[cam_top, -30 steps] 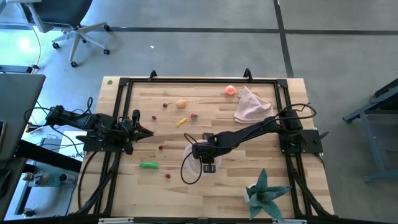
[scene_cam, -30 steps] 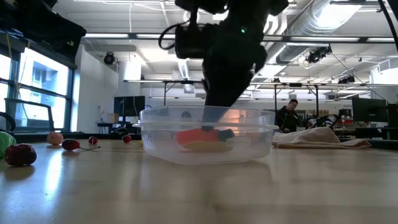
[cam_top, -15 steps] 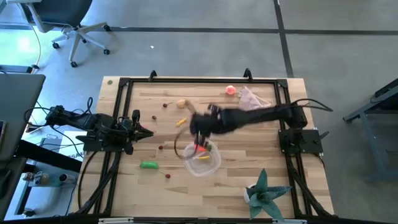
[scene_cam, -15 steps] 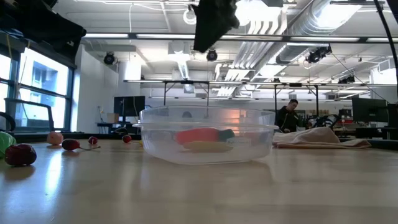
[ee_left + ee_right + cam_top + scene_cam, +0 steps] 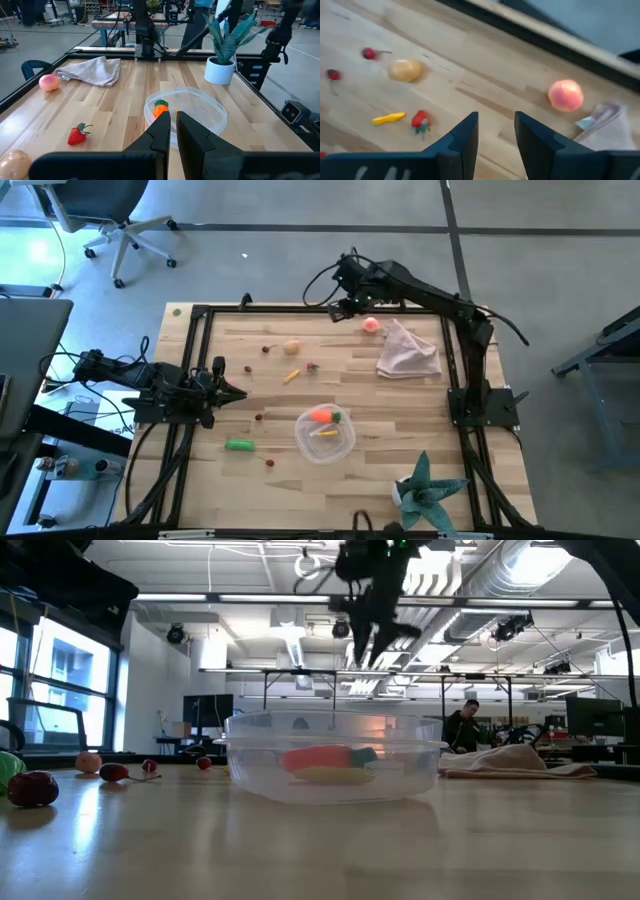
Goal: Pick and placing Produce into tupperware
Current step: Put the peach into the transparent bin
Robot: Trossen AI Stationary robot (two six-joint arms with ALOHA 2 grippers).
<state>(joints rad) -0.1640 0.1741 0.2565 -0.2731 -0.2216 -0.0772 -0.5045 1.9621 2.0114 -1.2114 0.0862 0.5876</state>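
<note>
The clear tupperware [image 5: 325, 432] sits at mid-table on its base, with the orange carrot [image 5: 320, 416] and a yellow stick [image 5: 323, 433] lying inside. My right gripper [image 5: 347, 304] hangs open and high over the far edge, left of the pink ball [image 5: 371, 325]; in its wrist view [image 5: 495, 130] the ball [image 5: 565, 95] lies ahead. On the wood lie the tan ball [image 5: 292, 347], another yellow stick [image 5: 291, 375], a strawberry [image 5: 313, 366], a green pod [image 5: 240, 445] and red berries [image 5: 259, 418]. My left gripper [image 5: 235, 393] waits shut at the left edge.
A pink cloth [image 5: 406, 350] lies crumpled right of the pink ball. The teal potted plant [image 5: 425, 490] stands at the near right corner. A black frame [image 5: 200, 315] runs round the table. A person [image 5: 465, 725] shows in the room behind.
My right gripper has risen out of the tupperware and swung fast toward the far edge, ending high beside the pink ball. The carrot and yellow stick have stayed in the tupperware. The left arm has kept still.
</note>
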